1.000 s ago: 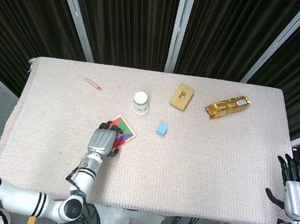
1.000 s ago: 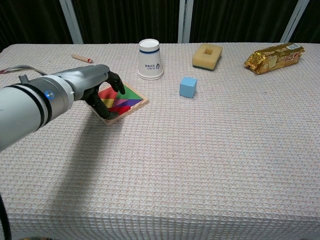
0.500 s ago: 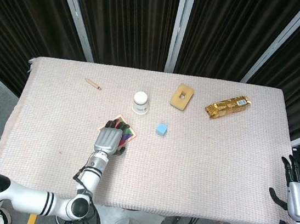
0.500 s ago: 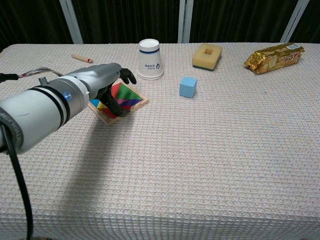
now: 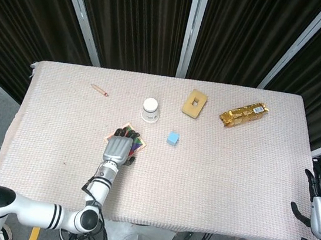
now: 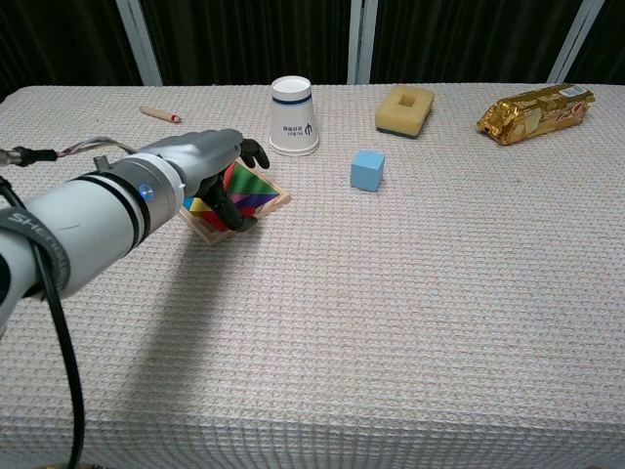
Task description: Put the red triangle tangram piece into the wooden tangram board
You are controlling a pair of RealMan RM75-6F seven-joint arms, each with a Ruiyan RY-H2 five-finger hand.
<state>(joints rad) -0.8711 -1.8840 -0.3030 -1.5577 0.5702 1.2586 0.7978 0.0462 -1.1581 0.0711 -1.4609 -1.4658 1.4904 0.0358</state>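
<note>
The wooden tangram board [image 6: 262, 202] lies left of centre on the table, filled with coloured pieces; a red piece [image 6: 234, 179] shows in it beside green and purple ones. My left hand [image 6: 210, 161] lies palm down over the board, fingers stretched across it and thumb at its near edge, hiding most of it. In the head view the board's far edge and right side show past that left hand [image 5: 118, 149]. I see nothing held in it. My right hand [image 5: 320, 207] hangs off the table's right edge, fingers apart and empty.
A white paper cup [image 6: 293, 115] stands just behind the board. A blue cube [image 6: 367, 169] sits to its right, with a yellow sponge [image 6: 404, 108] and a gold packet [image 6: 535, 110] further back right. A pencil [image 6: 159, 113] lies at the back left.
My left hand has slid forward and to the right over the board, covering more of it, and its fingers have flattened. The right hand has barely moved in the head view.
</note>
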